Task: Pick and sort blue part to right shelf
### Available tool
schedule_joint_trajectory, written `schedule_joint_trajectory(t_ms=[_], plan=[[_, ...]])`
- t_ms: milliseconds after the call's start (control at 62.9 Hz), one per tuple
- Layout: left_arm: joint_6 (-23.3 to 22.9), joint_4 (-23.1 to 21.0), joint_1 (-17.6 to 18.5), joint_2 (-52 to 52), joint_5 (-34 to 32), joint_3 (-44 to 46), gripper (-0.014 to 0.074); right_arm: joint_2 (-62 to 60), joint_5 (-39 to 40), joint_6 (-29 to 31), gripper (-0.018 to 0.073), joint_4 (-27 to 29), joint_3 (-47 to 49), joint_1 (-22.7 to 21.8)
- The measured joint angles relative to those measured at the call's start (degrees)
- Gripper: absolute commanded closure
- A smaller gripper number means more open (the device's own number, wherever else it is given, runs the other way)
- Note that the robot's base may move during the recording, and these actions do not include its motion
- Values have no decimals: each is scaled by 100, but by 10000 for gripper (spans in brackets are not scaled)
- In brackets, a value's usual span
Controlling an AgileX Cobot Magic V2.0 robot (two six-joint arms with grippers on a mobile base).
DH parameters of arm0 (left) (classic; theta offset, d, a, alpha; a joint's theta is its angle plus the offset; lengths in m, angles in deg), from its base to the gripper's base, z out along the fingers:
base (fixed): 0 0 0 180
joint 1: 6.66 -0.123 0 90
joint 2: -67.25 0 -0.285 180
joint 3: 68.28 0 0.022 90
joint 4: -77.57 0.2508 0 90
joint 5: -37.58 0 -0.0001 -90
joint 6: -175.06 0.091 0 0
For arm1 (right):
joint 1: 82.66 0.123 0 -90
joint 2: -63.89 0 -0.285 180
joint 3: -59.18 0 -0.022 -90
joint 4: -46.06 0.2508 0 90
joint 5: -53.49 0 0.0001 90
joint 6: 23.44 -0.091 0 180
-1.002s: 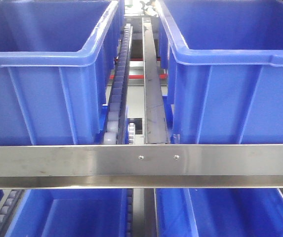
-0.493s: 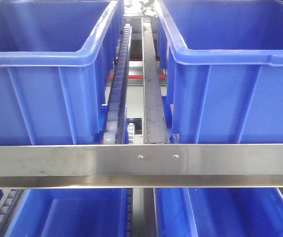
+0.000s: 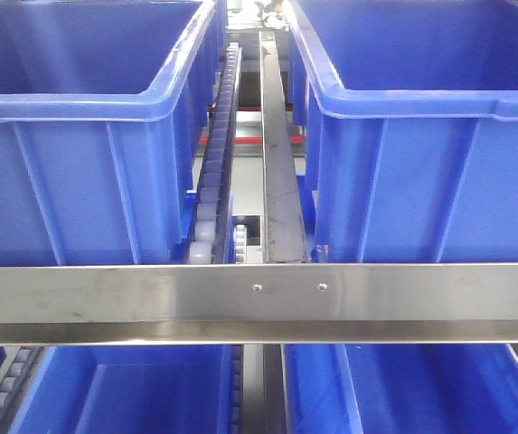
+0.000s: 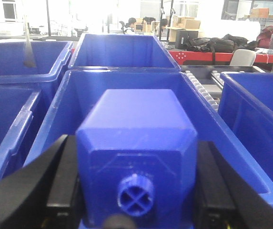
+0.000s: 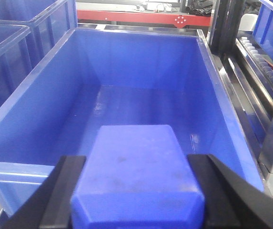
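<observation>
Shelf: steel rail (image 3: 259, 303) fronting blue bins (image 3: 87, 136).
Left claw (image 4: 136, 191): clamped on a blue block (image 4: 136, 157), cross-marked round stub facing the camera, above a bin.
Right claw (image 5: 137, 195): clamped on another blue block (image 5: 136, 179), smooth, over an open bin (image 5: 141, 90).
Hidden: both blocks' lower ends cut off.

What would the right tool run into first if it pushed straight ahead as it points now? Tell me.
Probably the inside of the blue bin: the right tool, shut on a blue part, points into it. Floor or far wall first is unclear; nothing else shows in between.
</observation>
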Motion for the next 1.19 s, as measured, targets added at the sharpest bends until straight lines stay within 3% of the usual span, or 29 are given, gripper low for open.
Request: schedule_joint_trajectory(t_ms=[207,413,636,763,843,986,1193], plan=[[159,-3,426,845,-128,315,335,827,52,0,137,0,477,0],[279,254,980,2310,-1161,714,335,2064,685,0,137,0,869,0],[315,402,1147,4024,-2246,1162,335,3501,1471,0,137,0,1111,0],[324,402,1147,4858,-2426,1528,326,4011,1821,0,134,0,1215,0],[324,402,1147,5244,-2467,1734,293,4284,1948,0,130,0,1313,0],[324,352,1147,5746,-2488,2009,147,4664,1984,0,96,0,1606,0],[313,180,1079,6070,-2514,2144,59,5106,1704,0,-46,0,2154,0]])
